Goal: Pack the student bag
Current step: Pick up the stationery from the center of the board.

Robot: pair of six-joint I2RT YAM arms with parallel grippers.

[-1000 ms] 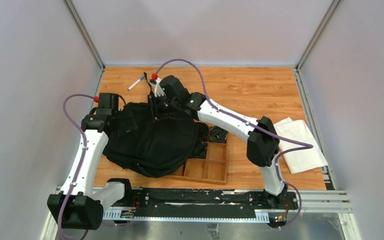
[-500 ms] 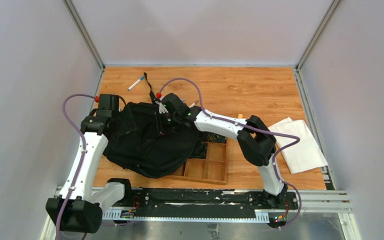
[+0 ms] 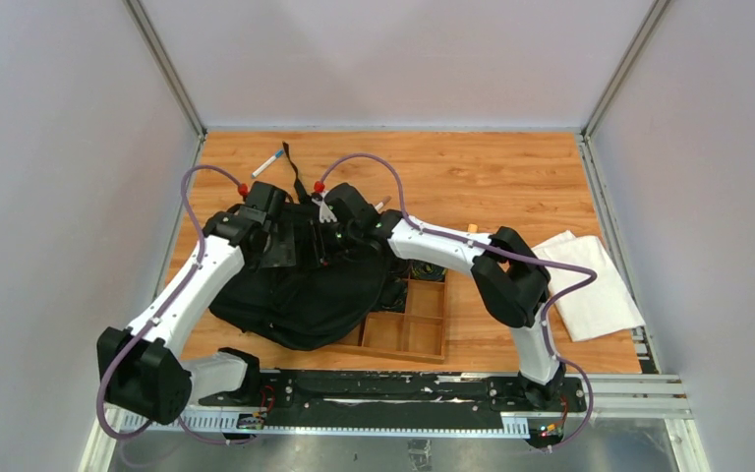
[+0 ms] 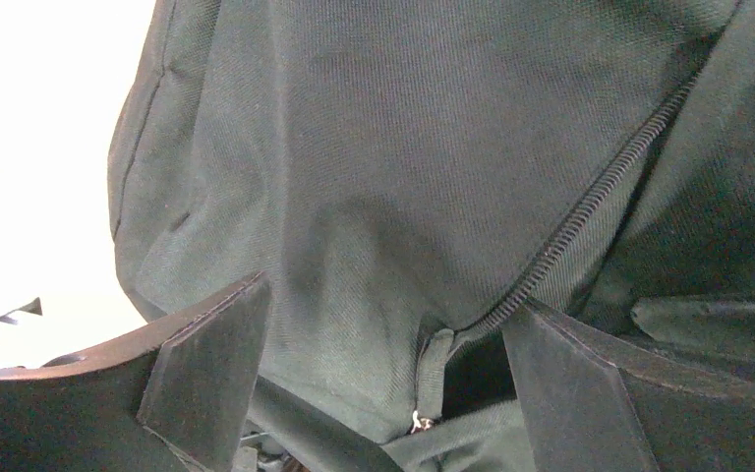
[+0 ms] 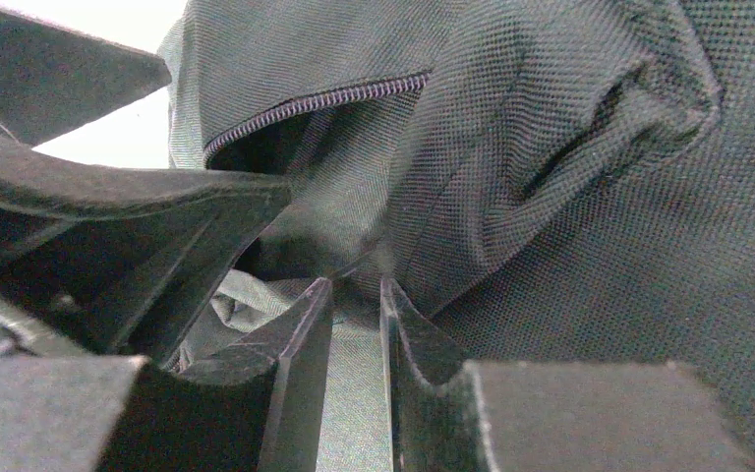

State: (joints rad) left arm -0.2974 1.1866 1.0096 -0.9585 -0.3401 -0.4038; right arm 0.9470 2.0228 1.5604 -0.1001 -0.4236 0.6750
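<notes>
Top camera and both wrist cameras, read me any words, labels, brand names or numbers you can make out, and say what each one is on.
No text can be read in any view.
student bag: plain black fabric and zipper, no brand or label showing.
marker pen: any print is too small to read.
wooden tray: no markings visible.

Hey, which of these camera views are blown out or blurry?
Left wrist view: background beside the bag blown out white, weave sharp. Right wrist view: white patch top left, near fingers soft. Top view: evenly lit, bag a black mass with little detail.
</notes>
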